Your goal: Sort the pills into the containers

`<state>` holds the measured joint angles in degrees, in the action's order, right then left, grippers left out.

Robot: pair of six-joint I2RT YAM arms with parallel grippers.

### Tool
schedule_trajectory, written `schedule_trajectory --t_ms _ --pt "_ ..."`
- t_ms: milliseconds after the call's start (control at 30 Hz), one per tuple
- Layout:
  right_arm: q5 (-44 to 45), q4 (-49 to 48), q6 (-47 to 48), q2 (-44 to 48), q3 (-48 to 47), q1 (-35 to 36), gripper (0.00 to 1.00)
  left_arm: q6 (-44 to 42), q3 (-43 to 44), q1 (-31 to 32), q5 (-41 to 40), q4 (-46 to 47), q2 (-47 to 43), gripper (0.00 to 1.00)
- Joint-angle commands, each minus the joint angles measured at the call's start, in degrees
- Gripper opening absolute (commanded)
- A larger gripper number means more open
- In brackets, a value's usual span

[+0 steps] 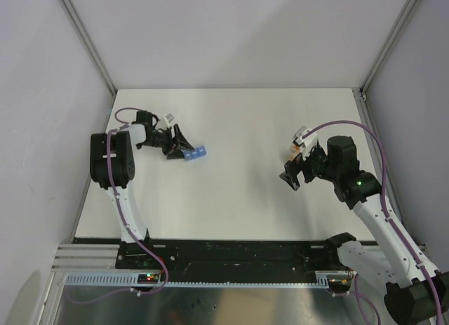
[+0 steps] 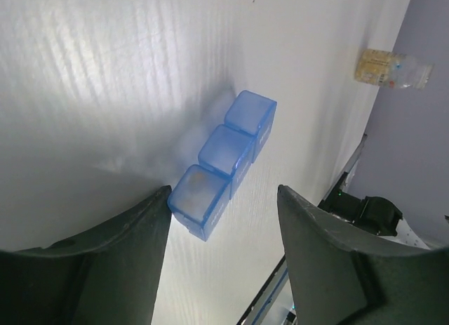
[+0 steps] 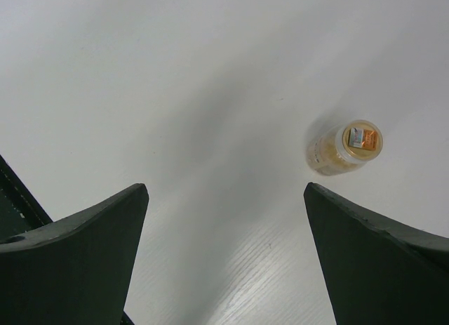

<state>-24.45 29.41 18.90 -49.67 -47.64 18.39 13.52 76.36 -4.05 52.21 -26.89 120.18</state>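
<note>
The containers are three joined square compartments of a light-blue pill box, lying on the white table left of centre. My left gripper hovers at the box's near end, open. The nearest compartment sits beside the tip of one of its fingers, between the jaws. My right gripper is wide open over bare table on the right side. No loose pills show in any view.
A small amber bottle stands just beyond my right gripper's far finger; it also shows across the table in the left wrist view. Grey walls close off the table's back and both sides.
</note>
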Motion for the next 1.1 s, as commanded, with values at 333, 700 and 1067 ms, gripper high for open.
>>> schedule_trajectory --t_ms 333,700,1067 --pt "-0.8 -0.3 0.8 0.5 0.1 0.0 0.99 -7.4 -5.1 -1.7 -9.7 -3.1 -10.8 0.91" --pt "0.1 -1.1 1.1 0.7 0.8 -0.5 1.00 -12.8 -9.1 -1.8 -19.1 -3.3 -22.5 1.00" --pt "2.0 -2.4 0.5 1.0 1.4 -2.9 0.99 -17.3 -17.1 -2.4 -27.3 1.1 -36.3 1.00"
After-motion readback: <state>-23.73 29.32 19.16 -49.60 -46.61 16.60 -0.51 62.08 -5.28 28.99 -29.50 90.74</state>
